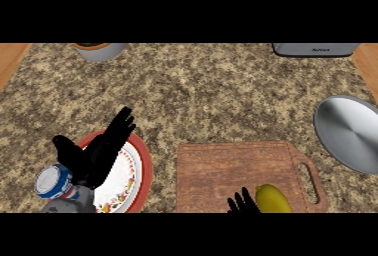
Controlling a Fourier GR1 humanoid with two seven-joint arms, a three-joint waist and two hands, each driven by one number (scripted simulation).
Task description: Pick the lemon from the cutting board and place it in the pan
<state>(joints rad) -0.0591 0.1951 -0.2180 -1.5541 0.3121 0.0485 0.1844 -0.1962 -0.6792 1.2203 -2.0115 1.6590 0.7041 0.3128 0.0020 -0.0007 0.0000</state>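
Lying on the cutting board [236, 170], the lemon [273, 199] sits just beside the open-fingered right hand [242, 203].

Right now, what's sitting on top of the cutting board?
On the cutting board, a yellow lemon lies near the front right corner, with the right hand just left of it. The picture's lower edge cuts off the board's front strip.
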